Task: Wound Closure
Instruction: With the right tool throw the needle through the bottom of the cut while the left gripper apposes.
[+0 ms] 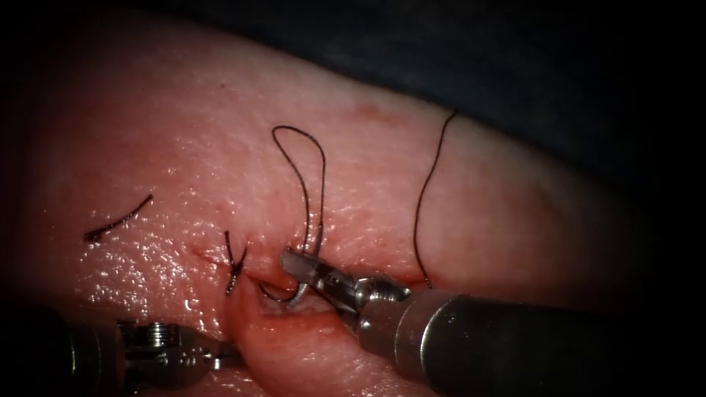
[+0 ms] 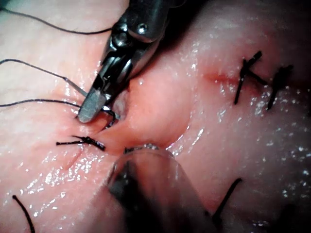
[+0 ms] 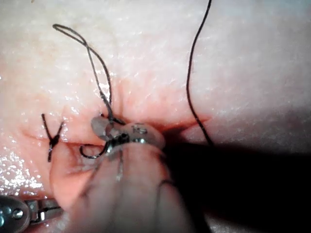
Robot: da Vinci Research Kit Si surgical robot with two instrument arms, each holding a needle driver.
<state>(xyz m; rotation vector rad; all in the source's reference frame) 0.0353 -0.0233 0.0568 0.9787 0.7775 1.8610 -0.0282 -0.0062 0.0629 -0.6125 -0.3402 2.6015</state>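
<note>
pink, wet tissue (image 1: pixel 220 147) fills the bench scene, a cut thread end (image 1: pixel 118 219) lying loose at far left and a tied stitch (image 1: pixel 234 265) on the cut (image 1: pixel 213 257). left tool (image 1: pixel 220 358) sits low by the tissue fold; whether its jaws are apart or together cannot be told. further right, right tool (image 1: pixel 298 266) is clamped on the dark curved needle (image 1: pixel 283 296), whose arc dips into the cut, thread (image 1: pixel 301 176) looping above it.

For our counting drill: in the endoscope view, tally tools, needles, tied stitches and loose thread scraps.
Tools: 2, right tool gripping needle, left tool grasp unclear
Needles: 1
Tied stitches: 1
Loose scraps: 1
Total: 5
</note>
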